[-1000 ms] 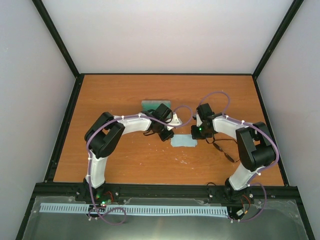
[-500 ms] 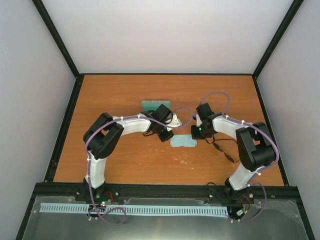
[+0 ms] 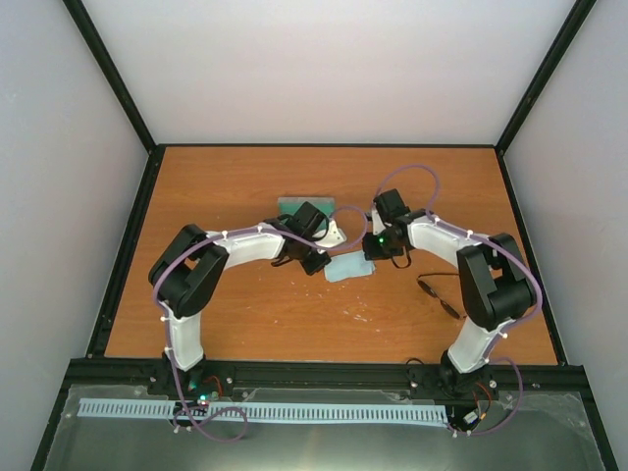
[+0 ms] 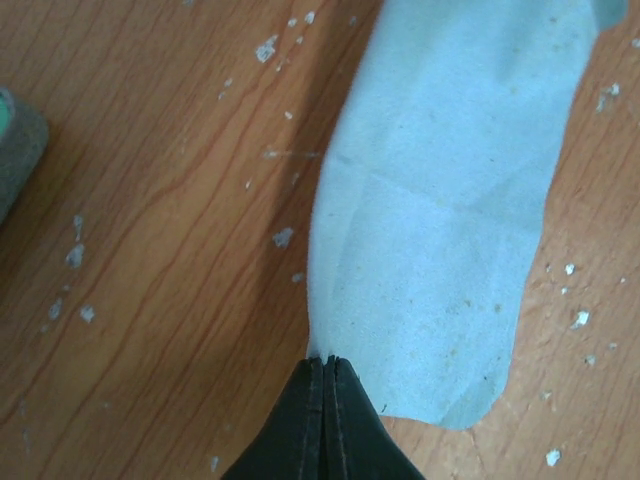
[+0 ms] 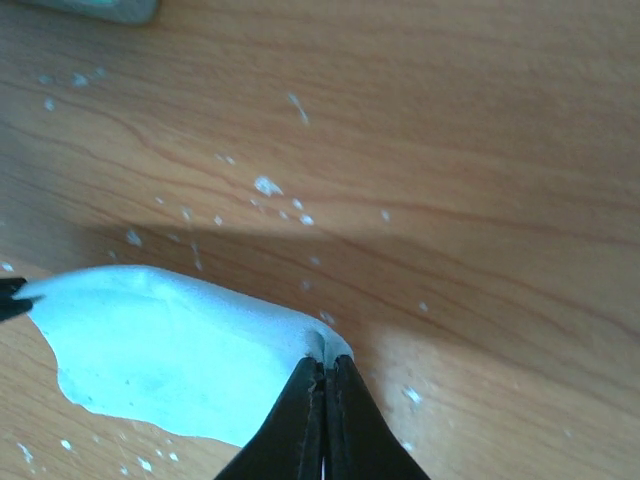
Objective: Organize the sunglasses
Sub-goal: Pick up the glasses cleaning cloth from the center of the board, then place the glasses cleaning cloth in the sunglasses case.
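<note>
The sunglasses (image 3: 440,297), a thin black wire pair, lie on the wooden table (image 3: 245,314) to the right, apart from both grippers. The pale blue cloth (image 3: 349,270) is stretched between the two grippers near the table's middle. My left gripper (image 3: 321,263) (image 4: 325,360) is shut on the cloth (image 4: 450,200) at its left edge. My right gripper (image 3: 371,255) (image 5: 325,362) is shut on a raised corner of the cloth (image 5: 170,350) at its right end. The cloth's near side sags toward the table.
The grey case with green lining (image 3: 304,206) stands behind the left wrist; its corner shows in the left wrist view (image 4: 15,150) and its edge in the right wrist view (image 5: 100,8). White specks dot the wood. Black frame rails border the table.
The left gripper has shut on the cloth's edge. Both grippers and the cloth have shifted left and toward the back, leaving the sunglasses uncovered by the right arm.
</note>
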Robot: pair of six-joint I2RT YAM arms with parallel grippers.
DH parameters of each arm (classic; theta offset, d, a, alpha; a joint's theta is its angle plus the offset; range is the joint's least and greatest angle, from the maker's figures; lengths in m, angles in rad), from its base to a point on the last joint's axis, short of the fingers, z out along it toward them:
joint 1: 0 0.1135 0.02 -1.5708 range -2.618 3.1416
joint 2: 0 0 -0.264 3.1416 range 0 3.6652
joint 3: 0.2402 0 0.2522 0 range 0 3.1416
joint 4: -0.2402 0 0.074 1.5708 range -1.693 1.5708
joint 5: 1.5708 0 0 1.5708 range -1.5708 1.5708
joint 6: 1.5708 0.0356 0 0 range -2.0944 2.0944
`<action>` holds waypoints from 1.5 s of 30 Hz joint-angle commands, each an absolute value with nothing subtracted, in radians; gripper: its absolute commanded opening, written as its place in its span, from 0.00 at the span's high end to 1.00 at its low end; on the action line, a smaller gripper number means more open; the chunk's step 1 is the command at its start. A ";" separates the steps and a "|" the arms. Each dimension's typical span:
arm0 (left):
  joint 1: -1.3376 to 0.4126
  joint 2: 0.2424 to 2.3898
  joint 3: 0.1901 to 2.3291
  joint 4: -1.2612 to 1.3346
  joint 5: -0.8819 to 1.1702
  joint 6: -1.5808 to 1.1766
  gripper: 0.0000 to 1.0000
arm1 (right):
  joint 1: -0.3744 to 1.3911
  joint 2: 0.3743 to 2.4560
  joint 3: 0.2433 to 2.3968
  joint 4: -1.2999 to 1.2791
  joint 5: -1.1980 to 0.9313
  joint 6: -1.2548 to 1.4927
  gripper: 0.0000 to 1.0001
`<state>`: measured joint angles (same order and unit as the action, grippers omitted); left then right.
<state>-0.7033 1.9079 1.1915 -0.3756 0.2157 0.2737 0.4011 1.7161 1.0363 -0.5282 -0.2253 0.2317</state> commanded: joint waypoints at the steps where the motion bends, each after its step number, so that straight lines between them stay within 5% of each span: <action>1: -0.670 1.854 1.174 -0.351 0.177 0.293 1.00 | 0.427 1.770 1.111 -0.536 -0.238 0.216 0.97; 28: -0.412 1.811 1.200 -0.351 0.153 0.415 1.00 | 0.501 2.150 1.651 -0.648 -0.250 0.196 0.97; 45: -0.390 1.880 1.284 -0.359 0.153 0.463 1.00 | 0.502 2.203 1.728 -0.670 -0.249 0.193 0.97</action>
